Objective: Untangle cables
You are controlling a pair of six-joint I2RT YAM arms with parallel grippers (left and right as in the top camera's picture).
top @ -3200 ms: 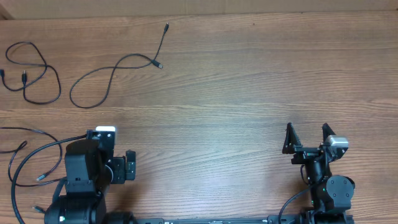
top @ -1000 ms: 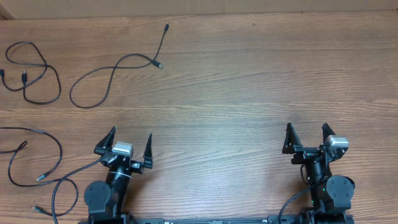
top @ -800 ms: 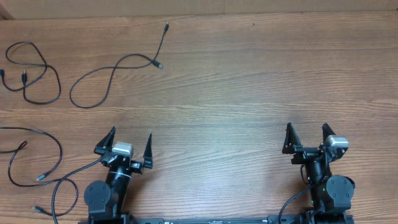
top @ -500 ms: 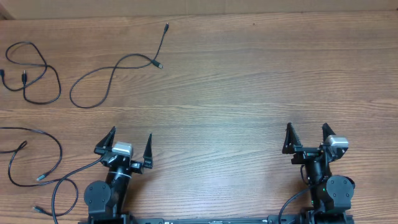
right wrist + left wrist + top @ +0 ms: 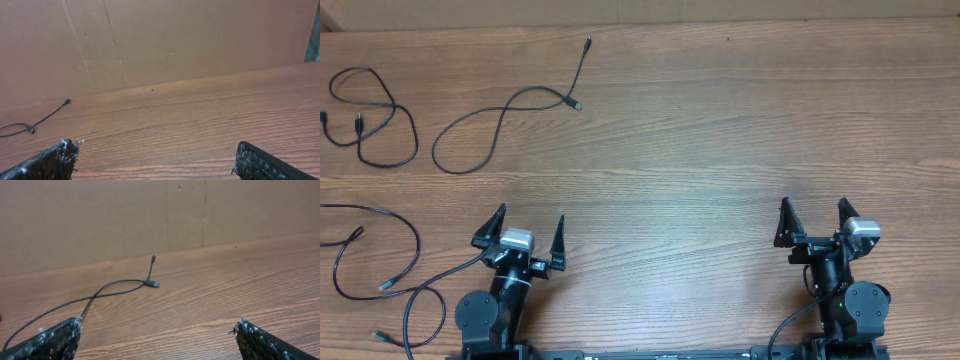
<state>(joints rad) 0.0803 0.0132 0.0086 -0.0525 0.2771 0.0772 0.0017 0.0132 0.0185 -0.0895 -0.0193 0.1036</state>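
Three thin black cables lie apart on the wooden table. An S-shaped cable lies at the far middle-left and also shows in the left wrist view and the right wrist view. A looped cable lies at the far left. A third cable lies at the left edge. My left gripper is open and empty near the front edge. My right gripper is open and empty at the front right.
A thicker black arm wire curls on the table left of the left arm's base. A brown cardboard wall stands along the table's far edge.
About three seconds ago the left arm was turned and hunched at the front left. Now it sits low with its open fingers pointing forward. Nothing has moved in the last second.
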